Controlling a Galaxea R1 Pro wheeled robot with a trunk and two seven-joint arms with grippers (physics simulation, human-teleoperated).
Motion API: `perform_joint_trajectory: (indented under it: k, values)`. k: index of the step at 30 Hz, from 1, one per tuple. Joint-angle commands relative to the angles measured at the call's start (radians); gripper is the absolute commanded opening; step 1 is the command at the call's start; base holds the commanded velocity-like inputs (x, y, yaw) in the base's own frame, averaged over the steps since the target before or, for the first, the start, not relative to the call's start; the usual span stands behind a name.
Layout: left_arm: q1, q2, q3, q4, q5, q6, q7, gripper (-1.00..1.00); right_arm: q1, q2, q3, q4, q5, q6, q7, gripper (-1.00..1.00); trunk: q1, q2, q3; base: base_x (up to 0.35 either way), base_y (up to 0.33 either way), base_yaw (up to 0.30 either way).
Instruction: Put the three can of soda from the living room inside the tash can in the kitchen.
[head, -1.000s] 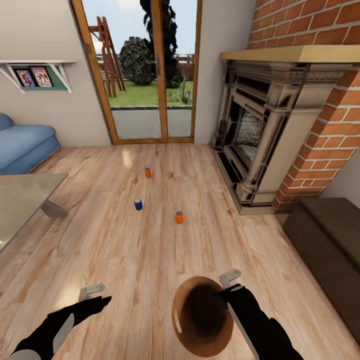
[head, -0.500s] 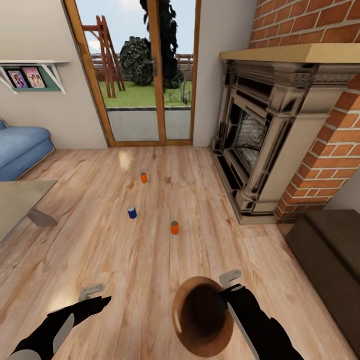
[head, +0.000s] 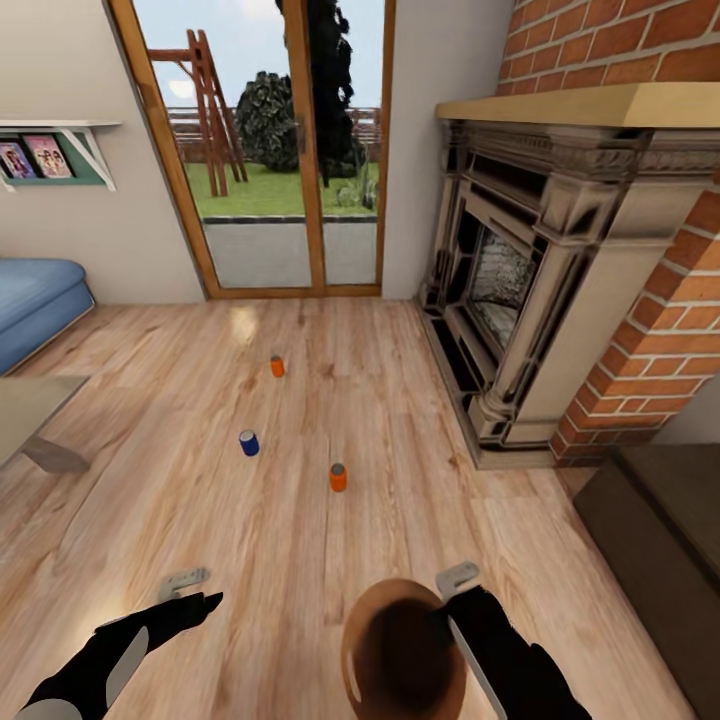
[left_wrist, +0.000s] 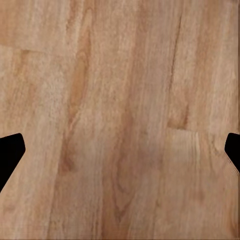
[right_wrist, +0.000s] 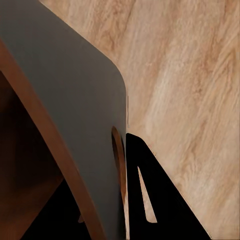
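We had rolled closer to the fireplace (head: 520, 290); the three cans (head: 338, 477) lay on the floor left of it. Our right gripper (head: 452, 602) clamped the trash can (head: 400, 650) rim, our left gripper (head: 195, 590) spread wide, empty.

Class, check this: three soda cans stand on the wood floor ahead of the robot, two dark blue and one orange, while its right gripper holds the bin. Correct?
Not quite. The head view shows two orange cans and one dark blue can. The rest holds: they stand on the floor, and the right gripper holds the bin.
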Motion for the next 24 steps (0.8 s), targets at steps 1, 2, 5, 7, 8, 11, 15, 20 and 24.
perform_joint_trajectory:
  k: [1, 2, 5, 7, 8, 11, 15, 20, 24]
  values:
    - [0.0, 0.0, 0.0, 0.0, 0.0, 0.0, 0.0, 1.0, -0.005, 0.002, -0.001, 0.01, -0.01, -0.001, 0.004, -1.0, 0.0, 0.0, 0.0, 0.25, -0.041, 0.0]
    - [0.0, 0.0, 0.0, 0.0, 0.0, 0.0, 0.0, 1.0, -0.013, 0.004, -0.002, 0.029, -0.01, -0.001, 0.005, -1.0, 0.0, 0.0, 0.0, 0.241, -0.026, 0.0]
    - [0.0, 0.0, 0.0, 0.0, 0.0, 0.0, 0.001, 1.0, -0.022, 0.006, -0.003, 0.05, -0.01, -0.002, 0.005, -1.0, 0.0, 0.0, 0.0, 0.244, -0.016, 0.0]
    - [0.0, 0.0, -0.001, 0.0, 0.0, 0.0, 0.001, 1.0, -0.026, 0.008, -0.003, 0.059, -0.01, -0.002, 0.004, -1.0, 0.0, 0.0, 0.0, 0.259, -0.006, 0.0]
    - [0.0, 0.0, -0.001, 0.0, 0.0, 0.0, 0.001, 1.0, -0.027, 0.008, -0.003, 0.06, -0.01, -0.002, 0.004, -1.0, 0.0, 0.0, 0.0, 0.263, -0.004, 0.0]
    - [0.0, 0.0, -0.001, 0.0, 0.0, -0.001, 0.001, 1.0, -0.028, 0.009, -0.003, 0.063, -0.009, -0.002, 0.003, -1.0, 0.0, 0.0, 0.0, 0.262, -0.002, -0.031]
    - [0.0, 0.0, 0.0, 0.0, -0.001, 0.0, 0.001, 1.0, -0.029, 0.008, -0.004, 0.065, -0.008, -0.002, 0.003, -1.0, 0.0, 0.0, 0.001, 0.205, 0.002, -0.13]
    - [0.0, 0.0, 0.0, 0.001, 0.0, 0.009, 0.0, 1.0, -0.029, 0.008, -0.005, 0.064, -0.007, -0.002, 0.003, -1.0, 0.0, 0.0, 0.005, 0.231, 0.108, -0.196]
    - [0.0, 0.0, 0.0, 0.002, 0.0, 0.014, 0.0, 1.0, -0.029, 0.008, -0.009, 0.063, -0.007, -0.004, 0.003, -1.0, 0.0, 0.0, 0.008, 0.222, 0.194, -0.215]
